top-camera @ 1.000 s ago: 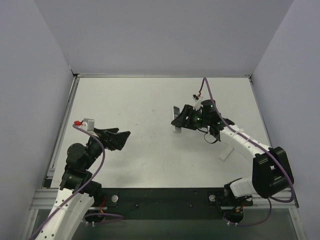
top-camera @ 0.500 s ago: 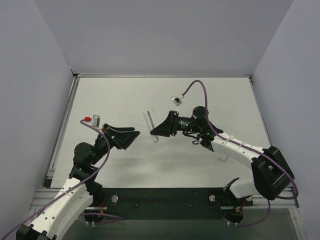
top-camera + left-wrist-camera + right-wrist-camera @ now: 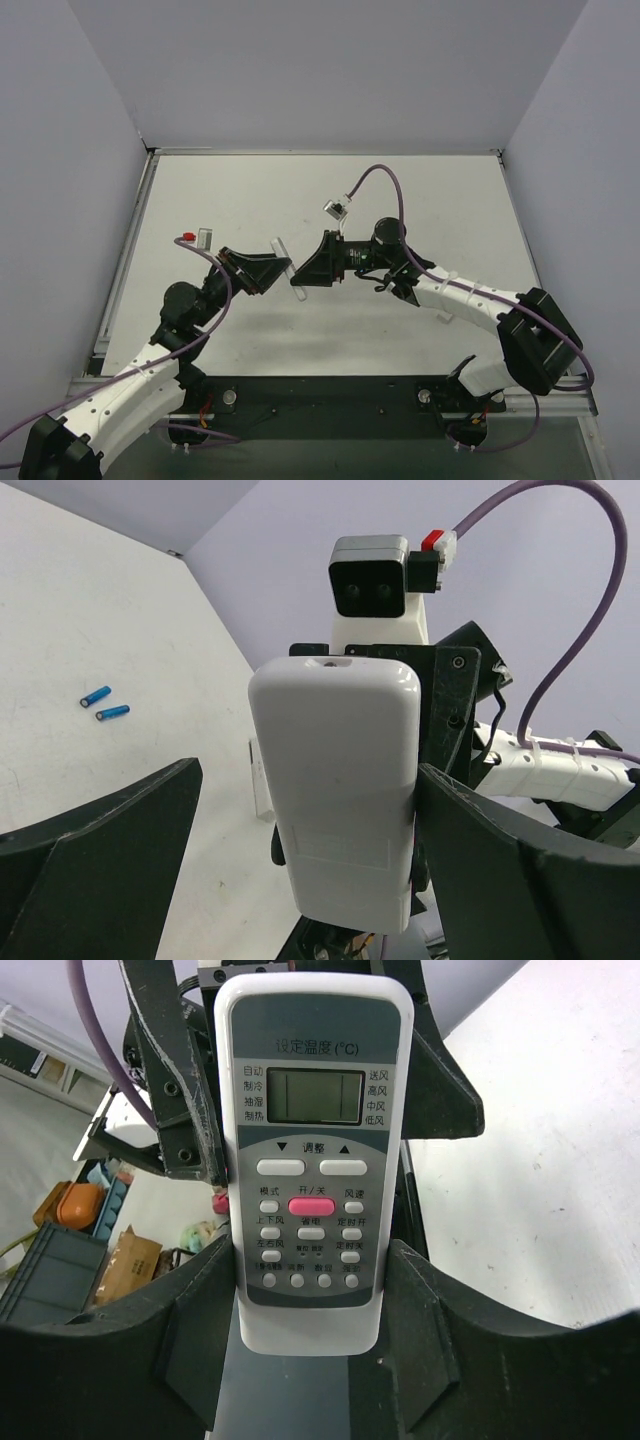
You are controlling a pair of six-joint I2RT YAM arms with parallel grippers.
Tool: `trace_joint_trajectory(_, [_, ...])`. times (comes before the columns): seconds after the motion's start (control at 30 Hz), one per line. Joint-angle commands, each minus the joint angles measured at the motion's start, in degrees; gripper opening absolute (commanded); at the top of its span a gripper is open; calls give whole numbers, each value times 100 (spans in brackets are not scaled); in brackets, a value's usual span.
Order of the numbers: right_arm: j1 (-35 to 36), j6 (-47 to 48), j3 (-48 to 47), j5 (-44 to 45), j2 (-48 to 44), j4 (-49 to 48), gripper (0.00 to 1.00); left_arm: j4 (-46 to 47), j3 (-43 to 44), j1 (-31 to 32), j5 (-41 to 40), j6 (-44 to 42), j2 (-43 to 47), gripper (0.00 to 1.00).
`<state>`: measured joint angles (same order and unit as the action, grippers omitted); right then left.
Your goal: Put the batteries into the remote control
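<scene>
My right gripper [image 3: 308, 1270] is shut on the lower part of the remote control [image 3: 310, 1110], white with a grey button pad and a small screen, and holds it roughly level above the table. In the top view the remote control [image 3: 297, 288] hangs mid-table between both grippers. The left gripper [image 3: 310, 770] is open around the remote's plain white back [image 3: 340, 780]; its right finger sits close against the edge and its left finger [image 3: 110, 850] stands well apart. Two blue batteries [image 3: 104, 704] lie on the table beyond.
A small white strip [image 3: 262, 780] lies flat on the table behind the remote; the same strip [image 3: 447, 318] shows beside the right forearm in the top view. Grey walls close the table at the back and both sides.
The right arm has carried the remote leftward off the table area near its start. The left arm has reached out to the right, and its open jaws now bracket the remote.
</scene>
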<state>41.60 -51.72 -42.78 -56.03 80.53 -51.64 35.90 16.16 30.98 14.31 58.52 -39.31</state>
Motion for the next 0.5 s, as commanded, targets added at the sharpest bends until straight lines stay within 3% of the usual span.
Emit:
trace_joint_trajectory(0.0, [67,-39,-301,-329,94,-865,15,532,-60,22,-349,177,72,97])
trace_joint_trajectory(0.23, [120,-75,-371,-479,252,-927,15,637,-131,31,-411,484,108,87])
trace_joint_trajectory(0.4, [120,-66,-380,-505,367,-884,16,577,-140,57,-533,678,99,63])
trace_joint_trajectory(0.47, [120,22,-415,-453,393,-770,23,130,-70,101,-665,713,143,52])
